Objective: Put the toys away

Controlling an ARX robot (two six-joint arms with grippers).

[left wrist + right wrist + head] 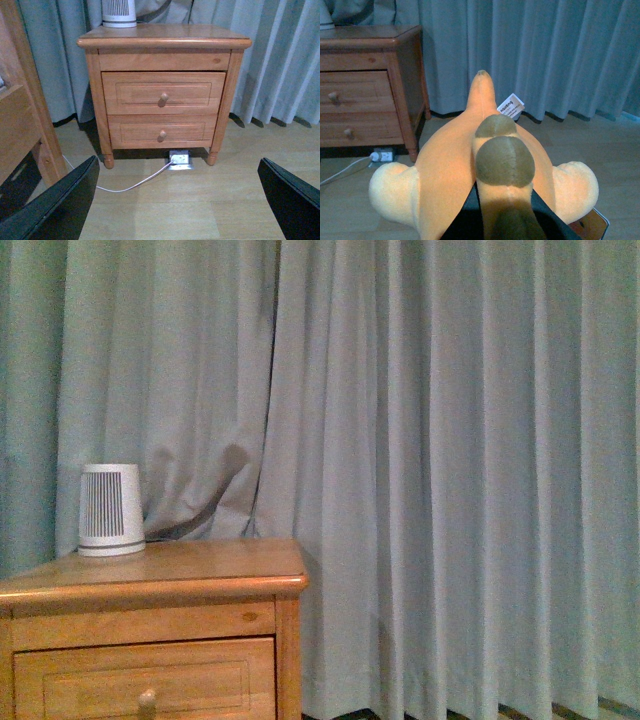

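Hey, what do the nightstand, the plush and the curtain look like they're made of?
The nightstand: seemingly solid wood under a glossy honey varnish; grain and a knot show. The plush: soft short-pile fabric, orange with olive patches, fuzzy and seamed, with a sewn-in tag. The curtain: probably matte woven cloth, hanging in soft folds.

A nightstand [165,60] stands on the floor [200,210], before a curtain [450,470]. A small device [111,510] sits on its top, at the back. A socket [179,159] lies beneath it, with a cable [135,185] running out across the floor. The plush toy [450,165] is in my right gripper, before the curtain.
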